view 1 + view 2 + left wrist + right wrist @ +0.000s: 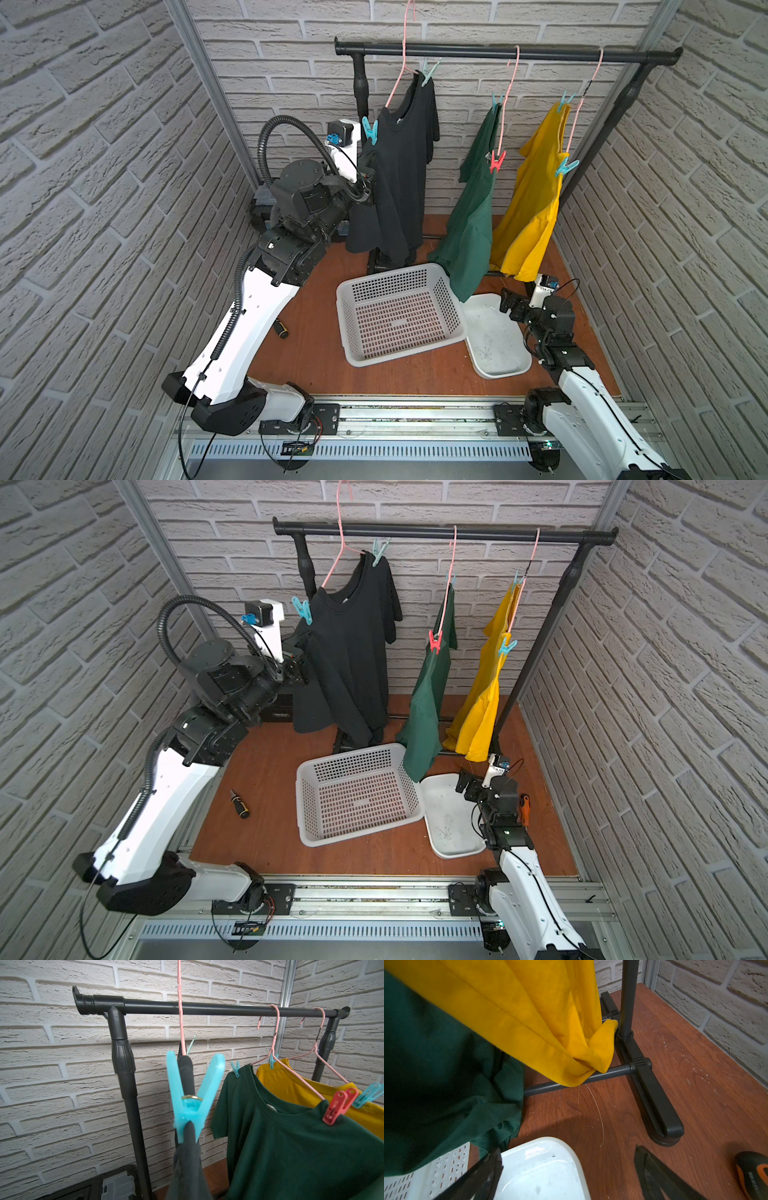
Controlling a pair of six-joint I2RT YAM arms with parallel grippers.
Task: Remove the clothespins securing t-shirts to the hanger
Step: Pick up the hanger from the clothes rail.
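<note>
Leftmost teal clothespin (pixel 193 1101) stands upright, smooth plastic handles in a V, jaws pinching the black t-shirt (pixel 399 174); left hand (pixel 366 187) sits closed tight beside it. Right hand (pixel 569 1155) gapes wide, empty.

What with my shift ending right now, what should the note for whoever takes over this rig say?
Left gripper: shut, against the black shirt sleeve, below a teal pin; whether it pinches cloth is unclear.
Right gripper: open, holding nothing, by the tray.
All six clipped: two teal on black, one teal and the red pin on the green shirt, two teal on the yellow shirt.
Done: none off. Left: all six.
</note>
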